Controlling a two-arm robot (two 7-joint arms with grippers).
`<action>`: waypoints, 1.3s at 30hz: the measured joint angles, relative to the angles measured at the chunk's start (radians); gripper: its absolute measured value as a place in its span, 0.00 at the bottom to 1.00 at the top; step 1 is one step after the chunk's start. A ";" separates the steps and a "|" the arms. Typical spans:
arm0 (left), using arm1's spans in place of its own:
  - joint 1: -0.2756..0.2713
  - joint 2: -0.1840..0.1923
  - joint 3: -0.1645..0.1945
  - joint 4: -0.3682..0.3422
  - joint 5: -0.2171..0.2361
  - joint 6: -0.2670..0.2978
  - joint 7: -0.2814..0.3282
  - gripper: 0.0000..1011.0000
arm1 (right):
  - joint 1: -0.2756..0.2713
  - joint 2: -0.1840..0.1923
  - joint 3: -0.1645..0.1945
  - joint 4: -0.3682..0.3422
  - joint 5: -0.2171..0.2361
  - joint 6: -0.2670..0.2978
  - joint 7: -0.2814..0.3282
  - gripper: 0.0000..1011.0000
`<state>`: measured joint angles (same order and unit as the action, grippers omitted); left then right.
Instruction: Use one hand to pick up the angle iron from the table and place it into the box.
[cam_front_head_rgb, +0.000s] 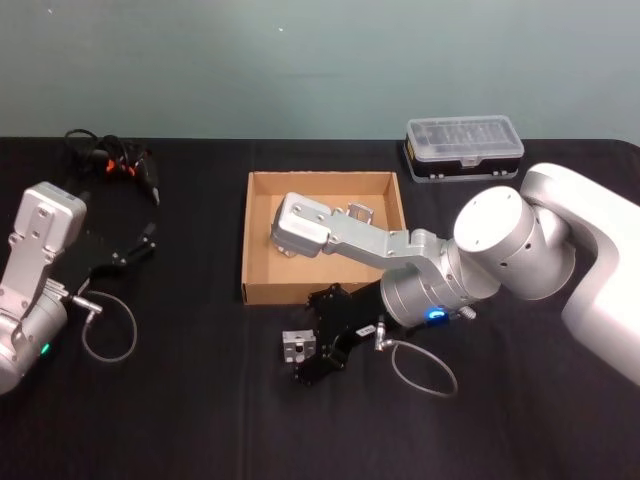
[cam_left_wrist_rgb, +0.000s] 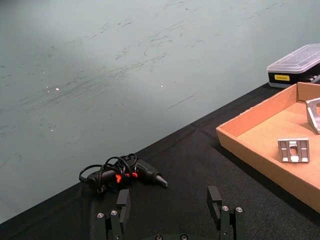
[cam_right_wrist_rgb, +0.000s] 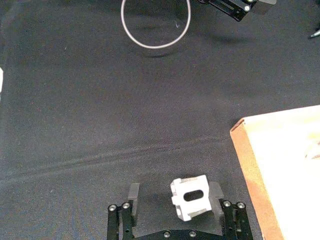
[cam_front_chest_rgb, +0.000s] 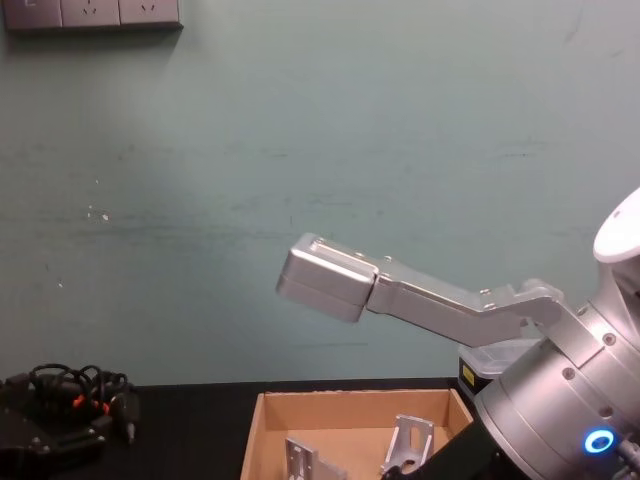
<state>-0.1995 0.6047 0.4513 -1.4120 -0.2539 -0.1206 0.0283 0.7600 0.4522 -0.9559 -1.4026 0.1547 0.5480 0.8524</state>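
A small silver angle iron (cam_front_head_rgb: 297, 346) lies on the black table (cam_front_head_rgb: 180, 420) just in front of the tan cardboard box (cam_front_head_rgb: 320, 292). My right gripper (cam_front_head_rgb: 308, 340) is down at it, open, one finger on each side. In the right wrist view the angle iron (cam_right_wrist_rgb: 190, 199) sits between the fingers (cam_right_wrist_rgb: 132, 193), closer to the one on the box side, with the box edge (cam_right_wrist_rgb: 250, 165) beside it. More angle irons (cam_left_wrist_rgb: 293, 150) lie inside the box (cam_left_wrist_rgb: 260, 150). My left gripper (cam_front_head_rgb: 130, 250) rests open at the table's left, its fingers (cam_left_wrist_rgb: 122, 202) empty.
A black case with a clear lid (cam_front_head_rgb: 464, 147) stands behind the box at the right. A black tool with a coiled cord (cam_front_head_rgb: 115, 160) lies at the back left. Cable loops hang off each wrist (cam_front_head_rgb: 110, 330) (cam_front_head_rgb: 425, 370). The right forearm (cam_front_head_rgb: 340, 235) reaches over the box.
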 joint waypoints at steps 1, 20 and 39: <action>0.000 0.000 0.000 0.000 0.000 0.000 0.000 1.00 | 0.000 0.000 0.000 0.000 0.000 0.000 0.000 0.86; 0.000 0.000 0.000 0.000 0.000 0.000 0.000 1.00 | -0.001 0.001 0.002 -0.002 0.000 -0.001 0.001 0.30; 0.000 0.000 0.000 0.000 0.000 0.000 0.000 1.00 | -0.001 0.001 0.002 -0.002 0.000 -0.001 0.001 0.04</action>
<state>-0.1995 0.6047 0.4514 -1.4120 -0.2539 -0.1205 0.0283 0.7590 0.4535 -0.9543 -1.4045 0.1548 0.5474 0.8534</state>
